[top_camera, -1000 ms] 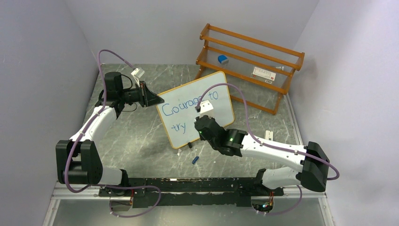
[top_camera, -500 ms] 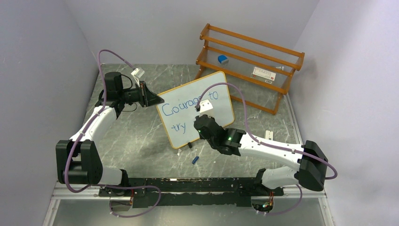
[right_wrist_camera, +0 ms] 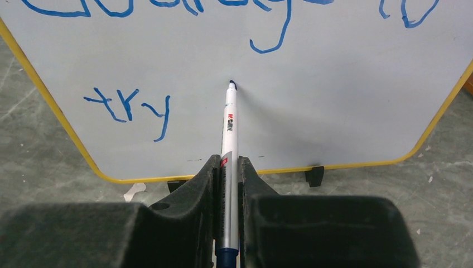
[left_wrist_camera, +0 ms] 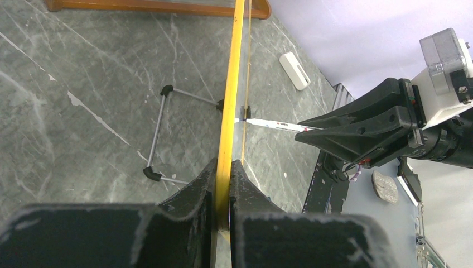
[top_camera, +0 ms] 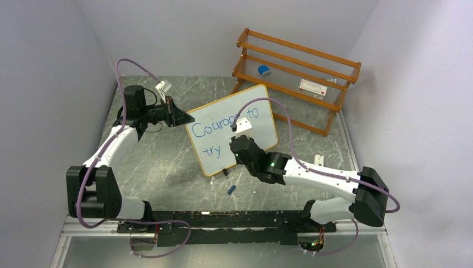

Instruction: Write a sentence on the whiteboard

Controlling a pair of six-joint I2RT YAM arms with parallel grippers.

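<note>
From above, the whiteboard (top_camera: 263,133) stands tilted mid-table in front of a wooden rack (top_camera: 295,78), its face toward the arms. The sentence (top_camera: 217,127) reads "Courage to" on the upper line and "try" on the lower. The left gripper (top_camera: 183,117) meets the board's left edge, and the right gripper (top_camera: 237,146) sits in front of the lower middle of the board. A small blue cap (top_camera: 231,190) lies on the table near the board's foot, and a blue item (top_camera: 264,70) and a white box (top_camera: 312,86) sit on the rack. In the left wrist view the left gripper (left_wrist_camera: 223,167) is clamped on the whiteboard's (left_wrist_camera: 233,84) yellow rim, seen edge-on. A wire stand (left_wrist_camera: 162,134) props the board from behind, and on the other side a marker (left_wrist_camera: 273,124) held by the right gripper (left_wrist_camera: 357,131) touches the face. In the right wrist view the right gripper (right_wrist_camera: 227,167) is closed around the marker (right_wrist_camera: 228,134). Its tip rests on the whiteboard (right_wrist_camera: 334,100) under the tail of the "g" and just right of "try" (right_wrist_camera: 128,109). A black clip foot (right_wrist_camera: 314,176) holds the lower rim.
</note>
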